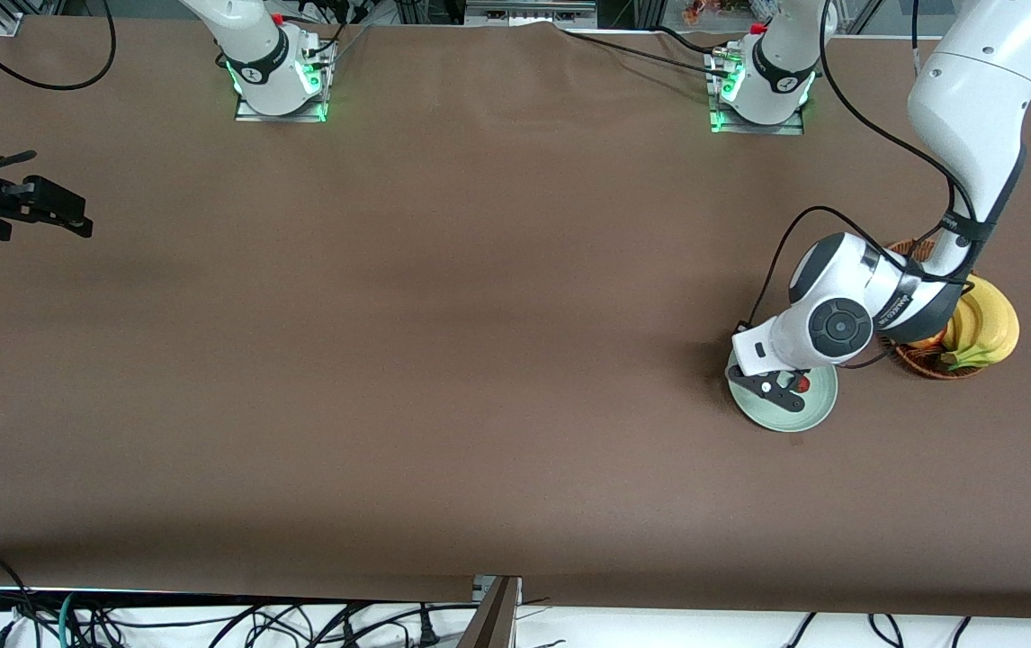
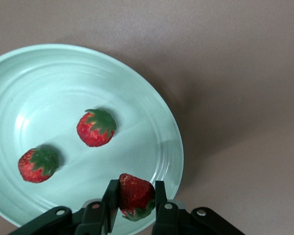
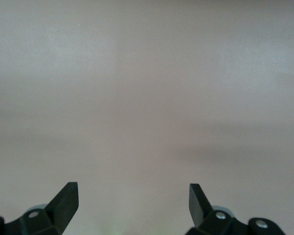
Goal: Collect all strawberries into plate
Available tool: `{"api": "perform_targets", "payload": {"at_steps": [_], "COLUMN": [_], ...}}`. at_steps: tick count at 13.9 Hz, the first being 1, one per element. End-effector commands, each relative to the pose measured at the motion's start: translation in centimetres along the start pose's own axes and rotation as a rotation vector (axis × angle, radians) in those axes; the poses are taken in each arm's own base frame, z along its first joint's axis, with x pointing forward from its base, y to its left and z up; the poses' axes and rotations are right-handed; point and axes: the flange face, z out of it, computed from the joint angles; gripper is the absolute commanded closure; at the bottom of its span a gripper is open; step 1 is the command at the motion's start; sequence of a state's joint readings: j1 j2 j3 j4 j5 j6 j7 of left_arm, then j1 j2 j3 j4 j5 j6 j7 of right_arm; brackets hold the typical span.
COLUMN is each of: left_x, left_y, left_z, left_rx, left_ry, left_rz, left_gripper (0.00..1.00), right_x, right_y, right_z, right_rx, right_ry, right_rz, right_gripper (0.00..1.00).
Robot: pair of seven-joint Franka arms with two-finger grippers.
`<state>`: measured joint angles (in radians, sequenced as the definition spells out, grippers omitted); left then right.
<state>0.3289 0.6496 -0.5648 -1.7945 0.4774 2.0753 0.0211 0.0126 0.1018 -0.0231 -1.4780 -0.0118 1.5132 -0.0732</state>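
The pale mint-green plate (image 1: 808,416) lies near the left arm's end of the table, and the left wrist view shows it too (image 2: 49,88). Two strawberries (image 2: 96,128) (image 2: 37,165) lie on it, apart from each other. My left gripper (image 1: 788,389) hangs low over the plate's rim area and is shut on a third strawberry (image 2: 135,195), its green cap toward the wrist. In the front view that berry is hidden under the hand. My right gripper (image 1: 75,216) waits at the right arm's end of the table, open and empty (image 3: 133,193).
A brown wicker basket (image 1: 925,362) with yellow bananas (image 1: 983,328) stands beside the plate, toward the left arm's end, partly under the left arm. The brown table cloth (image 1: 443,342) stretches between the two grippers.
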Motion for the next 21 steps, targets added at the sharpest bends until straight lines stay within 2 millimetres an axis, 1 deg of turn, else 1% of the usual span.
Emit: {"api": "perform_targets", "payload": {"at_steps": [1, 2, 3, 4, 6, 8, 9, 10, 11, 12, 13, 14, 15, 17, 18, 19, 20, 21], "left_x": [-1.3, -1.4, -1.4, -1.4, -1.3, -1.4, -1.6, -1.9, -2.2, -2.8, -3.1, -3.5, -4.3, -6.5, -7.7, -9.1, -10.3, -11.4], "left_y": [-0.8, -1.0, -1.3, -1.4, -1.4, -1.4, -1.5, -0.8, 0.9, 1.3, 1.6, 1.9, 1.6, 1.0, 1.1, 1.8, 2.8, 3.3], "left_z": [-0.9, -0.7, -0.5, -0.5, -0.7, -1.6, -3.1, -4.5, -7.3, -10.2, -13.9, -17.3, -20.8, -28.1, -30.9, -33.2, -35.0, -36.4], "left_rx": [0.014, 0.016, 0.014, 0.013, 0.015, 0.025, 0.031, 0.023, -0.003, -0.016, -0.036, -0.050, -0.065, -0.118, -0.128, -0.117, -0.096, -0.071], "left_ry": [0.004, 0.001, 0.002, 0.006, 0.006, 0.010, 0.023, 0.006, 0.000, -0.007, -0.006, -0.010, -0.029, -0.028, -0.032, -0.039, -0.035, -0.024], "left_rz": [-0.016, -0.015, -0.019, -0.023, -0.024, -0.024, -0.036, -0.039, -0.045, -0.068, -0.092, -0.103, -0.115, -0.148, -0.148, -0.145, -0.143, -0.147], "left_gripper": [0.68, 0.64, 0.27, 0.00, 0.00, 0.00, 0.00, 0.00, 0.00, 0.00, 0.00, 0.00, 0.00, 0.00, 0.00, 0.00, 0.00, 0.00], "right_x": [-0.2, -0.2, -0.2, -0.2, -0.2, -0.2, -0.2, -0.1, -0.1, -0.1, -0.2, -0.1, -0.1, -0.1, -0.1, -0.1, -0.1, -0.1], "right_y": [0.2, 0.2, 0.2, 0.2, 0.2, 0.1, 0.1, 0.1, 0.1, 0.1, 0.2, 0.2, 0.3, 0.4, 0.4, 0.3, 0.2, 0.2], "right_z": [-0.3, -0.3, -0.3, -0.3, -0.3, -0.3, -0.3, -0.2, -0.3, -0.3, -0.3, -0.2, -0.2, -0.2, -0.2, -0.2, -0.2, -0.2], "right_rx": [-0.004, -0.004, -0.003, -0.003, -0.003, -0.001, -0.001, -0.001, -0.001, -0.001, -0.001, -0.003, -0.006, -0.001, -0.001, 0.000, 0.000, 0.000], "right_ry": [0.002, 0.002, 0.002, 0.002, 0.002, 0.002, 0.002, 0.002, 0.003, 0.003, 0.003, 0.002, 0.003, 0.002, 0.003, 0.002, 0.002, 0.004], "right_rz": [-0.010, -0.010, -0.011, -0.011, -0.011, -0.009, -0.009, -0.009, -0.009, -0.009, -0.008, -0.009, -0.009, -0.006, -0.006, -0.006, -0.006, -0.006], "right_gripper": [0.00, 0.00, 0.00, 0.00, 0.00, 0.00, 0.00, 0.00, 0.00, 0.00, 0.00, 0.00, 0.00, 0.00, 0.00, 0.00, 0.00, 0.00]}}
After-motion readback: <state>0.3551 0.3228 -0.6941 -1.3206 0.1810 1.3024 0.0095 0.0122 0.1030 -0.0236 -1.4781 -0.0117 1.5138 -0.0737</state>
